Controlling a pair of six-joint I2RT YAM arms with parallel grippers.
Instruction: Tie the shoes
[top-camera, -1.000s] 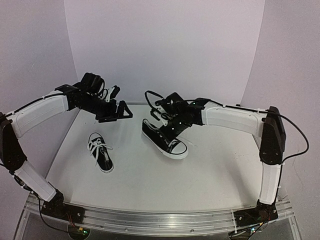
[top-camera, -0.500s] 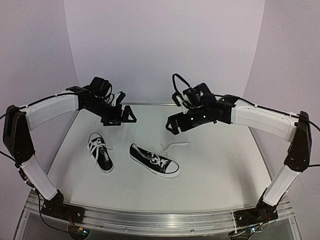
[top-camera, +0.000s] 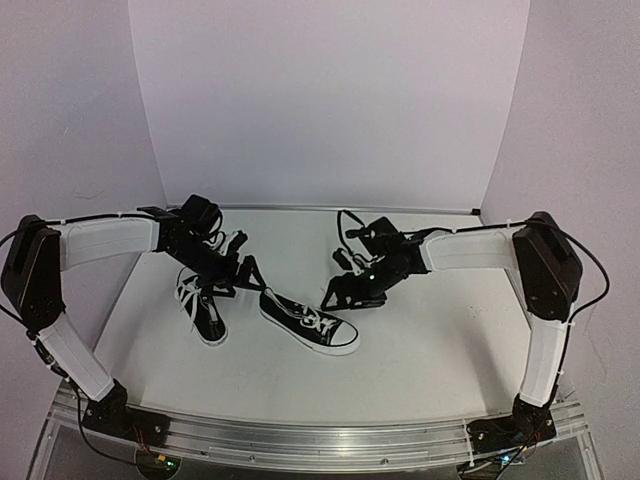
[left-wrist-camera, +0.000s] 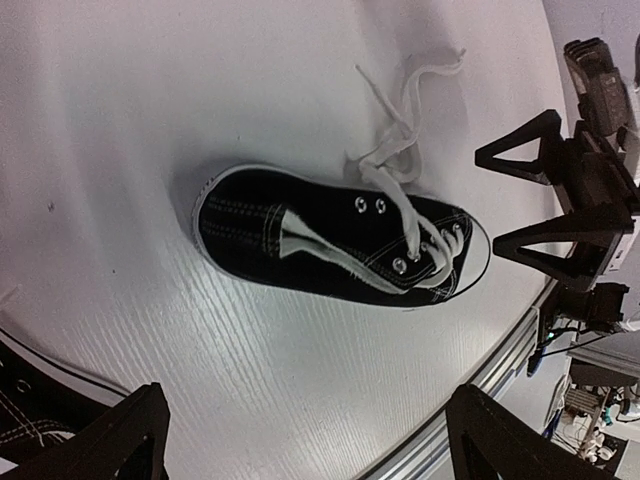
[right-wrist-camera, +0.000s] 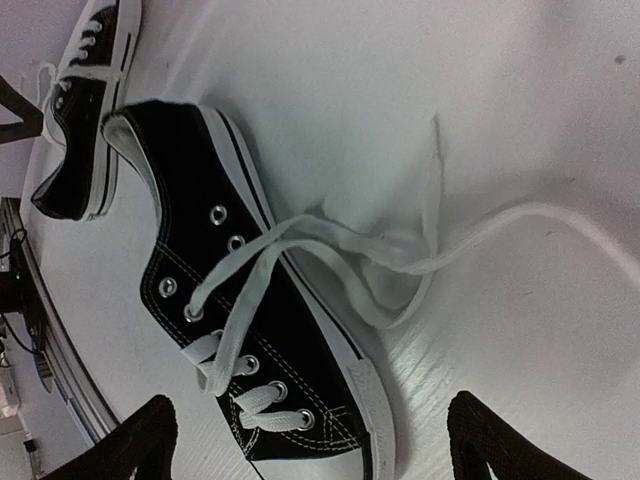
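Plainly, both shoes lay on the white, faintly grained table (top-camera: 430, 340), well inside its edges. The middle sneaker (top-camera: 308, 322) sat flat on its sole. It was black canvas with white stitching and small round metal eyelets, with a ribbed white rubber sole and a rounded white toe cap pointing to the near right. Its flat white laces (right-wrist-camera: 400, 262) were untied, and their limp ends curled over the table beside the shoe. The left sneaker (top-camera: 202, 312) lay near it, toe toward the far edge, laces crossed over the tongue. The left gripper (top-camera: 232, 278) hung between the two shoes with its black, triangular fingers (left-wrist-camera: 120, 445) spread wide and empty. The right gripper (top-camera: 345, 293) was low beside the middle sneaker's laces, jaws likewise apart and gripping nothing.
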